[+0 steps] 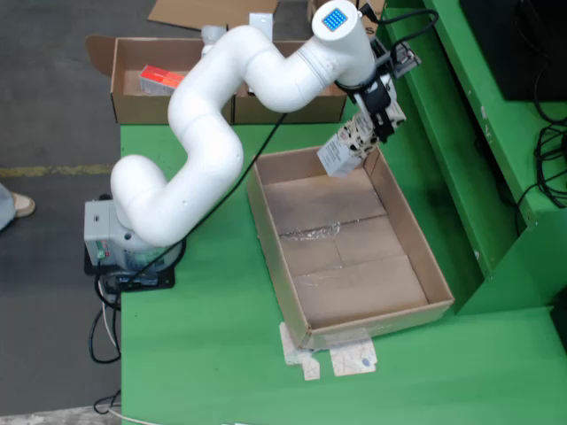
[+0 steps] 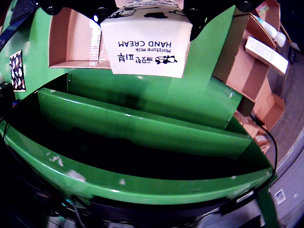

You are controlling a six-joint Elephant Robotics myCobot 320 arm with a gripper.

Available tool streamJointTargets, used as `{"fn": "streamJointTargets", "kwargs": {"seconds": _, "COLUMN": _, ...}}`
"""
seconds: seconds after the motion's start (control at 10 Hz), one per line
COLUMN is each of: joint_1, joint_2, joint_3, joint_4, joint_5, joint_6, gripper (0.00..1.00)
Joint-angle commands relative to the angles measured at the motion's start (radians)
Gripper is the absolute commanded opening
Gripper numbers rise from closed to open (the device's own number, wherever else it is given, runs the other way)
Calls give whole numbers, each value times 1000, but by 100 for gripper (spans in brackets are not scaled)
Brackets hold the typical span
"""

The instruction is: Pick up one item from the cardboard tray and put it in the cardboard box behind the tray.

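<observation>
In the view from above, the white arm reaches over the far end of the large open cardboard tray [image 1: 351,292]. My gripper [image 1: 366,135] is shut on a small white hand cream box [image 1: 339,154], which hangs tilted just above the tray's far wall. No other item shows on the tray's floor. Two cardboard boxes stand behind the tray: one [image 1: 133,104] holds an orange-red pack [image 1: 160,78], the other [image 1: 297,110] is mostly hidden by the arm. In the view that rides on the gripper, the hand cream box [image 2: 147,45] fills the top centre, held between dark jaws.
A raised green shelf [image 1: 443,133] runs along the right of the tray, seen as green ledges [image 2: 142,123] in the gripper view. Flattened carton scraps [image 1: 332,359] lie at the tray's near corner. More cardboard boxes with white packs [image 2: 259,52] show at right. Cables hang by the arm's base [image 1: 128,252].
</observation>
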Motion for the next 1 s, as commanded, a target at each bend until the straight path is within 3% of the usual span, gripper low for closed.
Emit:
{"fn": "streamJointTargets", "kwargs": {"seconds": 0.0, "joint_1": 97, "joint_2": 133, "joint_3": 28, "joint_4": -197, "joint_5": 2, "joint_6": -6, "gripper": 0}}
{"fn": "streamJointTargets", "kwargs": {"seconds": 0.5, "joint_1": 224, "joint_2": 257, "joint_3": 28, "joint_4": -451, "joint_5": -4, "joint_6": 28, "gripper": 0}}
{"fn": "streamJointTargets", "kwargs": {"seconds": 0.9, "joint_1": 286, "joint_2": 270, "joint_3": 28, "joint_4": -460, "joint_5": -15, "joint_6": 45, "gripper": 0}}
